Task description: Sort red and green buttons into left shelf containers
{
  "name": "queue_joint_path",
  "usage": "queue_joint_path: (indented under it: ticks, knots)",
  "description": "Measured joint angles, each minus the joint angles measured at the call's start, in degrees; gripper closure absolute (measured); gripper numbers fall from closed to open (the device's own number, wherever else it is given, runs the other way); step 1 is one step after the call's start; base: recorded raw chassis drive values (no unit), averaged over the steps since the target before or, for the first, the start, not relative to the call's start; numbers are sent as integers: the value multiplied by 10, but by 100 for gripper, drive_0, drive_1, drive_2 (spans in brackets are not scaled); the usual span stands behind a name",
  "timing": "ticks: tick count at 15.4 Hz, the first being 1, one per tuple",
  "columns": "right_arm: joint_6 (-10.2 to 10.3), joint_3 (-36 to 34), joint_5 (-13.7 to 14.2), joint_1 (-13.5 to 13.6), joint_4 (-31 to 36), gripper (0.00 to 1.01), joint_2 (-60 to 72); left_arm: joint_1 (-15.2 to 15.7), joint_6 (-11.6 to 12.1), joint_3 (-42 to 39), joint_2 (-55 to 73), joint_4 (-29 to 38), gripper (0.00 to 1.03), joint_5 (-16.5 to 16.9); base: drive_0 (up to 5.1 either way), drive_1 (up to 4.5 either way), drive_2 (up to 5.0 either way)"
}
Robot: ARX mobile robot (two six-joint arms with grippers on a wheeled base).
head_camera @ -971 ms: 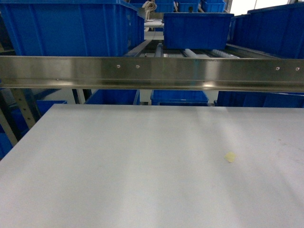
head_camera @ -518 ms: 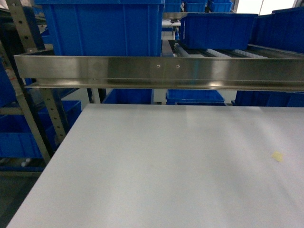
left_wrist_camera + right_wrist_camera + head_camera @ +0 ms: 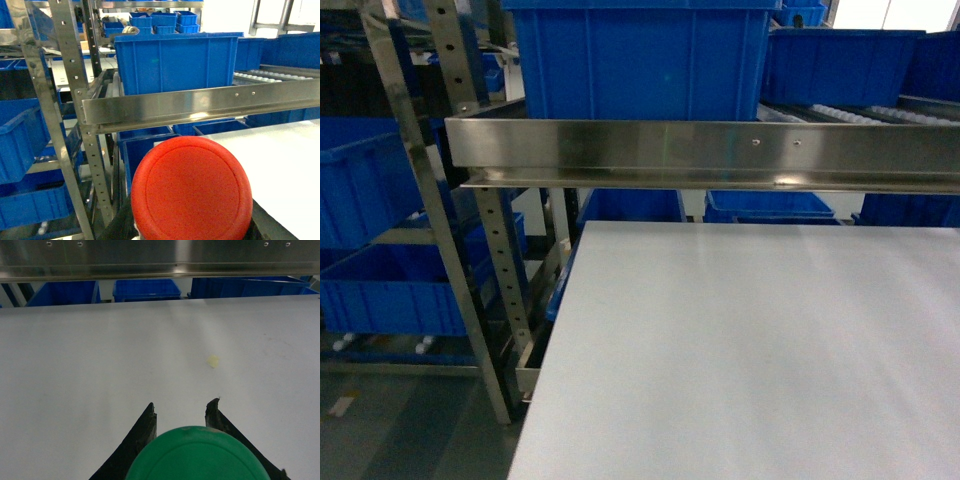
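In the left wrist view a red button (image 3: 192,190) with a round red cap fills the lower middle, and my left gripper (image 3: 190,234) is shut on it, black fingers showing at both sides. The right wrist view has a green button (image 3: 197,456) at the bottom edge. My right gripper (image 3: 182,412) is shut on it, both fingertips poking past the cap over the white table (image 3: 100,365). The left shelf containers (image 3: 365,190) are blue bins on a rack left of the table, also seen in the left wrist view (image 3: 17,140). Neither gripper shows in the head view.
A steel rail (image 3: 720,150) runs across above the table's far edge, with a big blue bin (image 3: 640,60) on the rollers behind it. A perforated steel upright (image 3: 470,230) stands at the table's left corner. A small yellowish speck (image 3: 213,360) lies on the table.
The head view has swung to the left: rail and table have slid right in the picture, the left rack with its bins has come into view, and the yellowish speck has left it.
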Motion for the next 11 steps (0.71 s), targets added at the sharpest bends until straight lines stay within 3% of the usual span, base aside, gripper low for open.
queue_joint_path:
  ticks: [11]
  knots:
    - [0,0,0,0,0,75,-1,0,0,0,0,1,78,0,-499,244,244]
